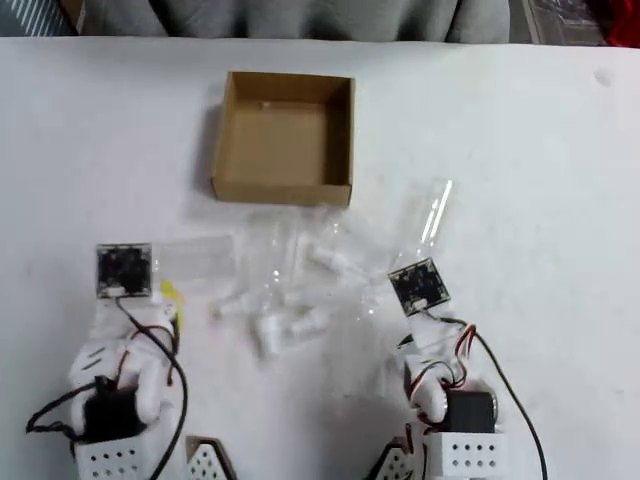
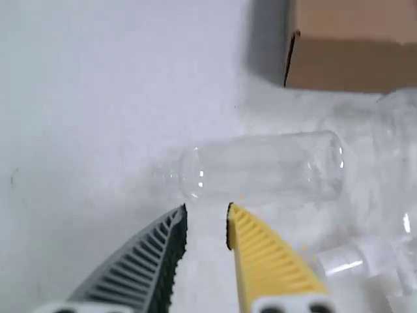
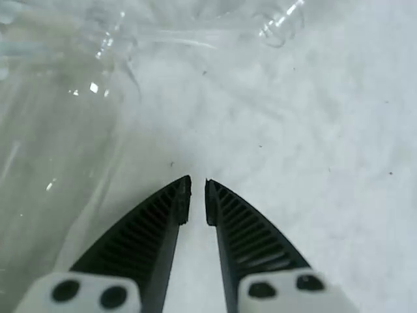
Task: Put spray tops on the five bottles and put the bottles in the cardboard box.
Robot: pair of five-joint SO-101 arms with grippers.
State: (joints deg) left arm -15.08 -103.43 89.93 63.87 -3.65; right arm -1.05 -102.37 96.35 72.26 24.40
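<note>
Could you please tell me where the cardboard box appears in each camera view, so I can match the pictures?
High view: the cardboard box sits upper centre on the table, beyond the clear bottles.
Left wrist view: its brown wall stands beyond the lying bottle ahead of the left gripper.
Right wrist view: faces clear bottles and table, away from the box.
Shared landmark: the clear bottles lying before the box.

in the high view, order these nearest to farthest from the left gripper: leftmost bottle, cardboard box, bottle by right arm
1. Leftmost bottle, beside the left gripper.
2. Cardboard box, farther back.
3. Bottle by right arm, far across.
</note>
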